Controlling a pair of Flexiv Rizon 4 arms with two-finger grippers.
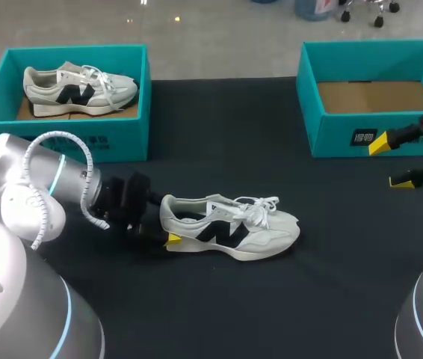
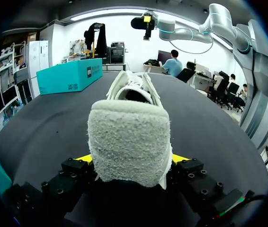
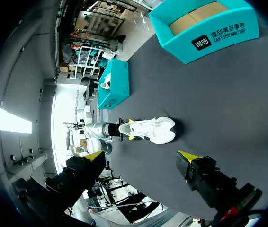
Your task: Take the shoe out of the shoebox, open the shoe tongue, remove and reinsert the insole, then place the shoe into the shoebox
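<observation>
Shoe (image 1: 230,224) lies on the table (image 1: 219,307), its heel clamped between the left gripper (image 2: 131,158) fingers, likely to steady it. The right gripper (image 1: 391,163) hangs well apart, fingers spread wide — free for the tongue.

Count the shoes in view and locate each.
2. A shoe sits in the left shoebox; a second shoe lies on the table, heel gripped by the left tool.

The black surface (image 1: 219,142) bears a teal left shoebox (image 1: 118,138), a teal right shoebox (image 1: 331,138), and between them, nearer the front, a white shoe (image 1: 234,228).
</observation>
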